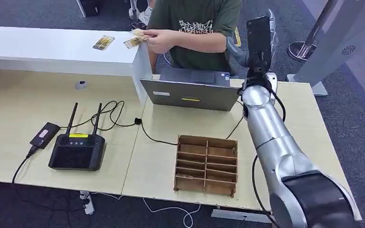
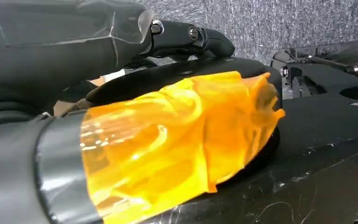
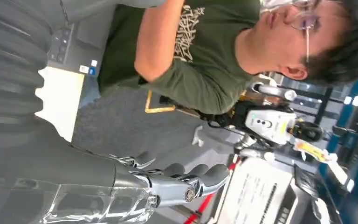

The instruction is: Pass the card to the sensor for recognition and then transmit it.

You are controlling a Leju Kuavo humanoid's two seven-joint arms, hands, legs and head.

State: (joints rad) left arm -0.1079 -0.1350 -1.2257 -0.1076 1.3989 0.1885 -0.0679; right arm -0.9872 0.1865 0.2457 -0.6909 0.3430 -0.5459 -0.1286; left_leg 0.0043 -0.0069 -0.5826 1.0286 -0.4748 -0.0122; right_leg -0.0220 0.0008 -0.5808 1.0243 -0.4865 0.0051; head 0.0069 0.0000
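The right hand [image 1: 258,35] was raised beyond the laptop [image 1: 190,88], fingers [image 3: 200,177] apart and empty; the left hand's [image 2: 168,135] state was unclear. A person held cards [image 1: 138,38] over the white counter [image 1: 52,47]

1. The person's green T-shirt [image 1: 195,28] bears a pale printed graphic with lettering across the chest, too small and stylised to read.
2. The laptop [image 1: 190,90] carries a yellow sticker and a white label on its lid; no words can be made out.
3. The black controller [image 1: 77,151] on the worktop [image 1: 9,118] has a yellow strip, illegible.
4. A white board [image 3: 256,196] shows rows of dark print, blurred.
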